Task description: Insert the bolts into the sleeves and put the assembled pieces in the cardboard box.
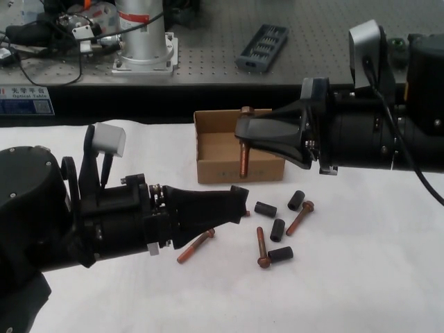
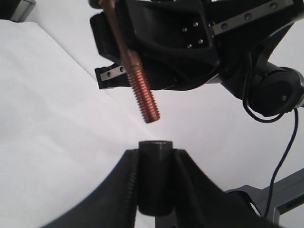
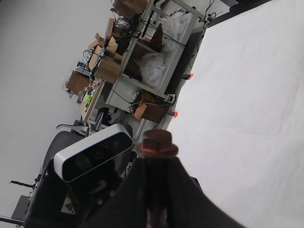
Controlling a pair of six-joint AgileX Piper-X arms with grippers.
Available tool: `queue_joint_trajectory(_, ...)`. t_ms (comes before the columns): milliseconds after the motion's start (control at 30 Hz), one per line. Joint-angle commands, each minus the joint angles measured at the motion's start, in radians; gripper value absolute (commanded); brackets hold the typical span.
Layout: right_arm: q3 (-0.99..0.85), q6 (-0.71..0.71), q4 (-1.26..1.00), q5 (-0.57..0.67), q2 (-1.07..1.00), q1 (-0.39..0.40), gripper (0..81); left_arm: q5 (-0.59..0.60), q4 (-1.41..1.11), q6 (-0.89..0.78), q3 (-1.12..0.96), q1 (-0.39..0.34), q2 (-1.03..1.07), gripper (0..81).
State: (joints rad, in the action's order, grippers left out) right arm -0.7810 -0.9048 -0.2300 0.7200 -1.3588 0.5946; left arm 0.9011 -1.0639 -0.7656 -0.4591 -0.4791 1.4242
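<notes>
My right gripper (image 1: 244, 132) is shut on a copper bolt (image 1: 243, 154), which hangs upright, thread down, in front of the cardboard box (image 1: 208, 165). In the right wrist view the bolt's head (image 3: 156, 144) sticks out above my fingers. My left gripper (image 1: 239, 198) sits lower and nearer, shut on a black sleeve (image 2: 154, 175) whose open end points up. In the left wrist view the bolt's threaded tip (image 2: 145, 102) hangs a short gap above the sleeve, slightly tilted and off to one side. Four loose bolts (image 1: 261, 246) and several black sleeves (image 1: 277, 229) lie on the white cloth.
The box stands at the cloth's far edge, open at the top. Behind it runs a perforated bench with a metal post base (image 1: 142, 41), cables and a dark tray (image 1: 262, 46). Free cloth lies at the right and front.
</notes>
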Motion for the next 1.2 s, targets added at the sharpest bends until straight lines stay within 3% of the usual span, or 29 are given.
queue_joint_trajectory(0,-0.014,-0.001,-0.020,0.011,0.002,-0.003,2.8,0.000,-0.015,-0.017,-0.001,0.002,-0.016,0.6)
queue_joint_trajectory(1167,-0.014,0.009,-0.015,0.052,0.002,0.014,2.8,-0.060,-0.067,-0.082,-0.029,0.002,-0.016,0.6)
